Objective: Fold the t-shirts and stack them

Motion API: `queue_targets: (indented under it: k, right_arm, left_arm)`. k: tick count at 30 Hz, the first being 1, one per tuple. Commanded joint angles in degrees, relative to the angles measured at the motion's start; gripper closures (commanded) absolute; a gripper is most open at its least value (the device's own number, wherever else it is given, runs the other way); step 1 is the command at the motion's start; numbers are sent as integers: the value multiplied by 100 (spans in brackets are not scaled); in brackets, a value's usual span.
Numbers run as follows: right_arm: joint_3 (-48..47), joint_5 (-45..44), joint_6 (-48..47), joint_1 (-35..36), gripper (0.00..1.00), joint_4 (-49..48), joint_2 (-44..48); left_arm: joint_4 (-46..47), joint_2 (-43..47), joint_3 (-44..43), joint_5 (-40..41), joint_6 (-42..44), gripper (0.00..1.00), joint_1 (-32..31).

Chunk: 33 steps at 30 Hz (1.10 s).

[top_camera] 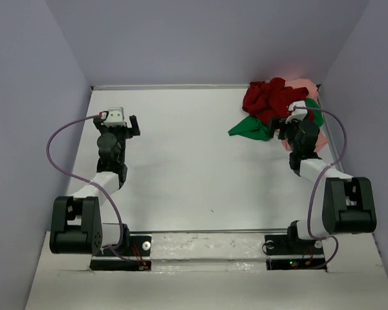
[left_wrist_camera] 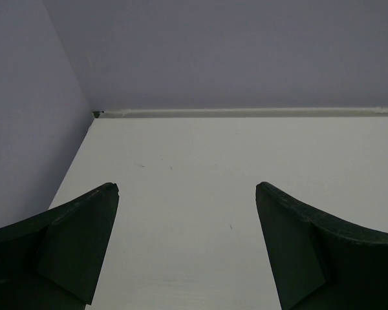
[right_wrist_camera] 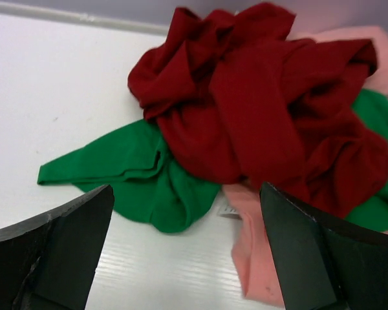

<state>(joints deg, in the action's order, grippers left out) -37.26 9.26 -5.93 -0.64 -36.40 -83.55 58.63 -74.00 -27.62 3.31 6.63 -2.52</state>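
The t-shirts (top_camera: 275,106) lie crumpled in one heap at the far right corner of the table (top_camera: 181,168) — dark red shirt (right_wrist_camera: 258,110) on top, green shirt (right_wrist_camera: 136,168) spilling leftward beneath it, pink shirt (right_wrist_camera: 255,258) lowest. The right gripper (right_wrist_camera: 185,188), jaws wide and empty, points straight at the heap from just on its near side. The left gripper (left_wrist_camera: 186,187), equally spread, sits well apart.
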Motion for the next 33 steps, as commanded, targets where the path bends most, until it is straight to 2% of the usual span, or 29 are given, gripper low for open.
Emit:
queue_targets:
  k: [1,3,5,8,10,12,13,14,15,16,17,18,20,21,23,24,27,28,29,33]
  right_arm:
    - [156,-730,-442,38,0,-48,566]
    - [-52,-1334,-889,38,0,193,489]
    - [-711,-1539,-1111,38,0,1007,227]
    - [-1178,-1637,-1287,-32,0,1232,-3]
    - [-1476,-1971,-894,-102,0,1372,-284]
    - [-2239,-2286,-690,-260,0,2133,-721]
    - [-2608,-2253,-768,-261,8,2973,-898]
    - [-3168,-2375,-760,-313,31,3207,-1100]
    - [-3365,-2637,-621,-313,30,3340,-1389]
    - [-3506,-2700,-515,-313,25,3437,-1444]
    - [-3708,-2675,-418,-313,32,3429,-1454]
    - [-3684,-2535,-478,-313,30,3255,-1341]
    - [-3221,-2246,-942,-313,1,2354,-1164]
    - [-2792,-2296,-1119,-313,0,1800,-1138]
    - [-3381,-2281,-1208,-313,0,3124,-1382]
    - [-3524,-1740,-1017,-444,0,3287,-1436]
    - [-3193,-667,-840,-665,7,3140,-1077]
    - [-3096,-601,-813,-665,9,2974,-1015]
    - [-3147,-540,-726,-665,15,3016,-1032]
    - [-3664,-241,-575,-665,20,3578,-1601]
  left_arm:
    - [-869,123,-323,-6,225,1,6]
    - [-1142,35,-507,-6,111,1,6]
    - [-1205,-71,-578,-41,-12,1,6]
    - [-1090,-124,-666,484,-521,1,6]
    - [-1424,-89,-868,478,-619,1,6]
    - [-1399,-1,-834,381,-575,1,-2]
    - [-1355,-9,-816,372,-515,1,-2]
    - [-1354,-27,-824,328,-462,1,-2]
    - [-1502,-88,-911,319,-331,1,-2]
    - [-1565,-132,-964,371,-312,1,-2]
    - [-1713,-185,-1113,450,-294,1,-2]
    - [-1854,-298,-1201,364,-103,1,-2]
    - [-1978,-405,-1351,214,-57,1,-2]
    - [-2100,-449,-1465,196,-100,1,-2]
    - [-2163,-458,-1527,-153,-136,1,-2]
    - [-2198,-449,-1562,-295,-136,1,-2]
    - [-2224,-554,-1659,-744,-136,1,-20]
    - [-2259,-615,-1711,-770,-145,1,-29]
    - [-2312,-686,-1764,-771,-145,1,-29]
    - [-2427,-932,-1879,-595,-189,1,-29]
